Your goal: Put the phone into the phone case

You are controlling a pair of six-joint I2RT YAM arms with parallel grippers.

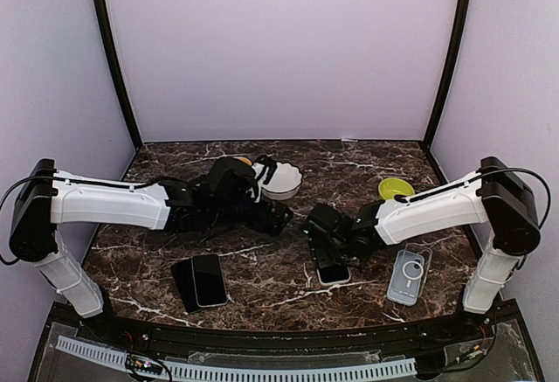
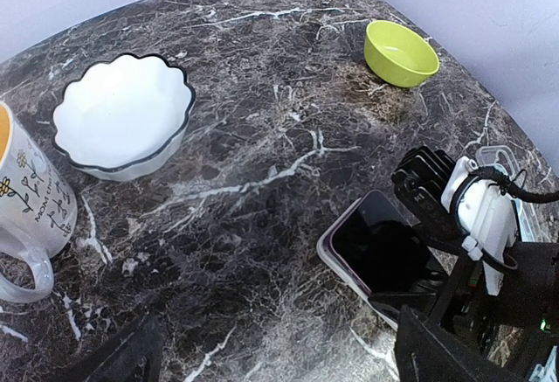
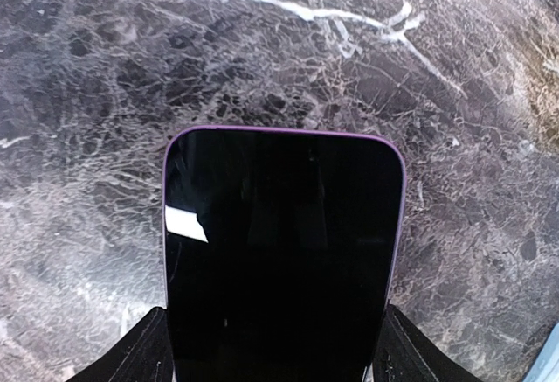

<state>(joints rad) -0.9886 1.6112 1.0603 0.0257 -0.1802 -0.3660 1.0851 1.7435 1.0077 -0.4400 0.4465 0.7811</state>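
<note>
Glossy, purple-rimmed rectangular phone (image 3: 284,260) is lying on veined marble bench (image 3: 262,50), right tool (image 3: 278,356) clamping its edges, left tool (image 2: 279,356) gaping apart.

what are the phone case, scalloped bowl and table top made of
phone case: clear, glossy plastic by the look; the marble shows through.
scalloped bowl: probably glazed ceramic, white and shiny with a dark rim.
table top: dark marble pattern with white veins; real stone or laminate, cannot tell.
</note>
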